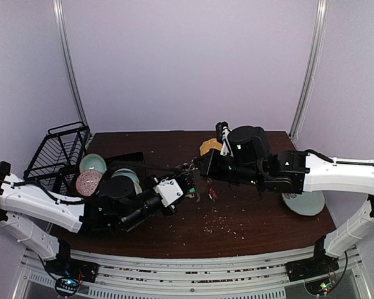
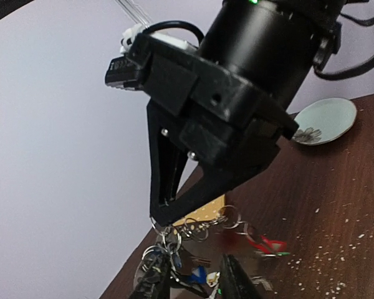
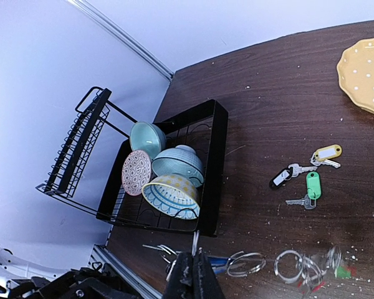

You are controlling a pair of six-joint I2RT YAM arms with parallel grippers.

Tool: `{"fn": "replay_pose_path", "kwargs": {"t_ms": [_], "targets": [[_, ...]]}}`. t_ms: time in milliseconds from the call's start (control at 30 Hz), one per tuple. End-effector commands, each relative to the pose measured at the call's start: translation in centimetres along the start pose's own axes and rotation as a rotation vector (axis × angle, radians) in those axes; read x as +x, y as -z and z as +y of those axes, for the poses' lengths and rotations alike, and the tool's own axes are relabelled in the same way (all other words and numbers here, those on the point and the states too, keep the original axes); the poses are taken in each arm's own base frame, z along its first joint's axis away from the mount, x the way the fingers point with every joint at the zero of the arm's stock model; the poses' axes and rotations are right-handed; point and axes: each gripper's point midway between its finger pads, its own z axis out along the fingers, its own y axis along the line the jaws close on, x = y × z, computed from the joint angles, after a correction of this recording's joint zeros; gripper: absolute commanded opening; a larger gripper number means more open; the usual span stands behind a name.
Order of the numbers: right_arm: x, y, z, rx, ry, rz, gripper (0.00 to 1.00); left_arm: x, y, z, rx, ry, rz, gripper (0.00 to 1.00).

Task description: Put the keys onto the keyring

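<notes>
Crumb-flecked dark bench (image 1: pixel 249 215), lilac walls (image 1: pixel 187 62). The right tool (image 3: pixel 194 260) pinches the keyring (image 3: pixel 195 239); whether the left tool (image 2: pixel 193 280) grips cannot be told.

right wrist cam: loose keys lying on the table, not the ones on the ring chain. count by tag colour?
black-tag key: 1
yellow-tag key: 1
green-tag key: 1
total: 3
</notes>
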Motion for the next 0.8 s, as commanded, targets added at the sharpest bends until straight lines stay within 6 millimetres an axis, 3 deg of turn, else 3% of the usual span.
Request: {"fn": "replay_pose_path", "kwargs": {"t_ms": [0, 233, 533, 700, 767], "targets": [[-1.7, 0.6, 1.7, -0.064, -0.058, -0.062, 0.00, -0.8, -0.5, 3.4, -0.208, -0.075, -0.014, 0.29], [-1.3, 0.6, 2.0, -0.086, -0.069, -0.046, 0.00, -0.1, -1.7, 3.3, -0.191, -0.059, 0.000, 0.25], [-0.8, 0.5, 2.8, -0.120, -0.078, -0.024, 0.00, 1.4, -3.1, 4.5, -0.173, -0.039, 0.032, 0.20], [-1.2, 0.7, 3.3, -0.140, -0.082, -0.033, 0.00, 1.5, -3.3, 3.7, -0.130, -0.059, 0.022, 0.25], [-1.2, 0.8, 3.4, -0.137, -0.054, -0.026, 0.00, 1.7, -3.8, 3.3, -0.091, -0.051, 0.030, 0.36]]}}
